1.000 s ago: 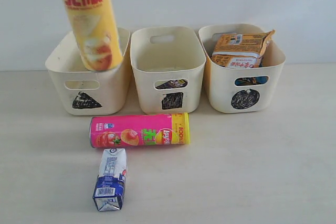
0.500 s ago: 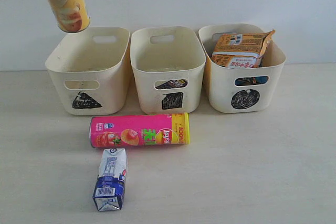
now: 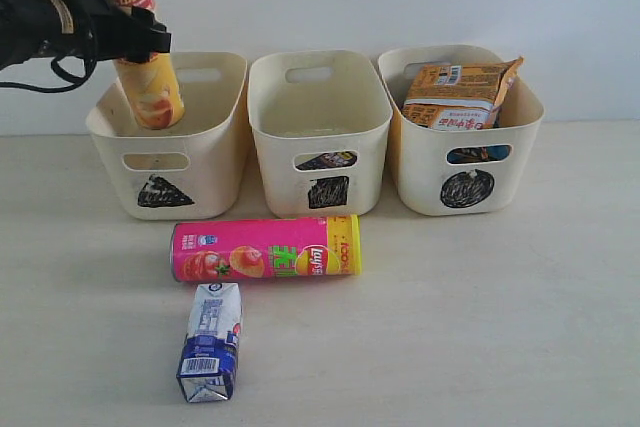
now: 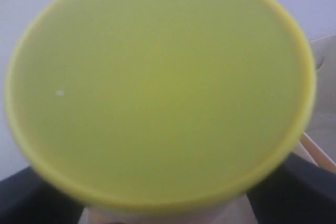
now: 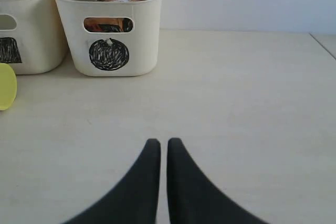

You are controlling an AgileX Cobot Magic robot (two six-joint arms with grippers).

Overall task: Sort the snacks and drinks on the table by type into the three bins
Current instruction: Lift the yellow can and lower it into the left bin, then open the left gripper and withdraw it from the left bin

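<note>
My left gripper (image 3: pixel 135 39) is shut on the taller yellow-orange chip tube (image 3: pixel 152 92), which stands almost upright with its lower end inside the triangle bin (image 3: pixel 205 162). In the left wrist view the tube's yellow-green lid (image 4: pixel 157 87) fills the frame between dark fingers (image 4: pixel 296 195). The pink chip tube (image 3: pixel 262 249) lies on its side in front of the bins, and the white and blue carton (image 3: pixel 211 342) lies nearer. My right gripper (image 5: pixel 159 142) is shut and holds nothing, over bare table.
The square bin (image 3: pixel 372 162) shows a dark carton (image 3: pixel 326 160) through its slot. The circle bin (image 3: pixel 520 162) holds the orange bag (image 3: pixel 458 95). The right wrist view shows the circle bin (image 5: pixel 142 35) and the pink tube's lid (image 5: pixel 6 86).
The left gripper moved the yellow-orange tube to the left, then brought it down upright into the triangle bin. Everything else stayed where it was.
</note>
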